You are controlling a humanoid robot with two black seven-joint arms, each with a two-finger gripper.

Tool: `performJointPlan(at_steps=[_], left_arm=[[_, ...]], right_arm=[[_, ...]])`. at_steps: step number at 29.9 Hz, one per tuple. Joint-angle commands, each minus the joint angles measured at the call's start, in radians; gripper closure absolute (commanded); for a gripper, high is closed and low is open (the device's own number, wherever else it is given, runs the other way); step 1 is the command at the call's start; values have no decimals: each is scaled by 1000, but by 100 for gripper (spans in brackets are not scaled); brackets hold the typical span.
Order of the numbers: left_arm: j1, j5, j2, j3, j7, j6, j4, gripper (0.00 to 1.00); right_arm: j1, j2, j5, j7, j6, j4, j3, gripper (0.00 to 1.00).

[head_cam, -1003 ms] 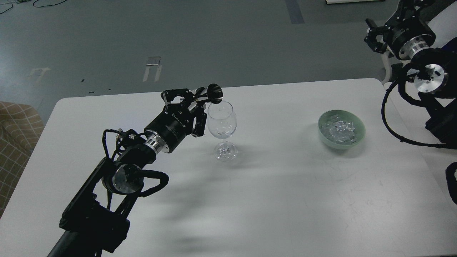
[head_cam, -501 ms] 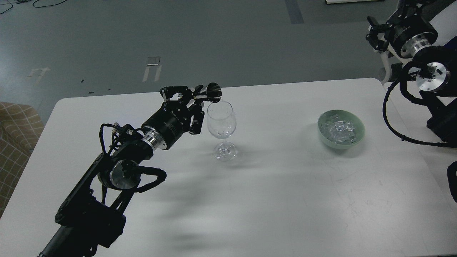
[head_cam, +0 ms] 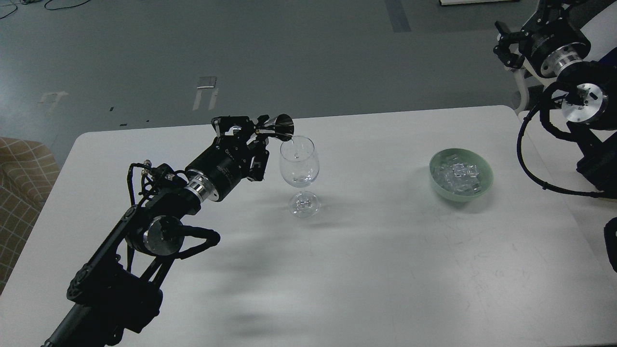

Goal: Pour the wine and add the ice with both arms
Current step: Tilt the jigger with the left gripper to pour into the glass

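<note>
A clear wine glass [head_cam: 299,168] stands upright on the white table [head_cam: 337,270]. My left gripper [head_cam: 260,129] is shut on a small metal jigger [head_cam: 281,127], tipped sideways with its mouth at the glass's left rim. A pale green bowl [head_cam: 461,173] on the right holds a heap of clear ice cubes [head_cam: 458,175]. My right gripper [head_cam: 506,43] is raised off the table's far right corner, well above and behind the bowl; its fingers are too small and dark to tell apart.
A checked cushion [head_cam: 24,178] sits beyond the table's left edge. Grey floor lies behind the table. A white chair part [head_cam: 523,86] stands near the right arm.
My left arm has drawn back to the left a little, and the jigger has turned from facing the camera to side-on at the glass rim. The right gripper shifted slightly upward.
</note>
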Motion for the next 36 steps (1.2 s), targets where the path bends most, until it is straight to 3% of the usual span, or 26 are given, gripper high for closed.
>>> performJointPlan(at_steps=[1,31,36], left_arm=[[-5,36,1,-1,0,-2,0,85],[-46,295,14,0,-9,-17,-18,85],[-61,384,16,0,-11,-57,-32,85]], right_arm=[[-3,-10,0,0,0,-2,1,0],[-7,-41,-1,-3,11,-2,-1,0],[-6,-42,-1,-3,12,-2,-1,0]])
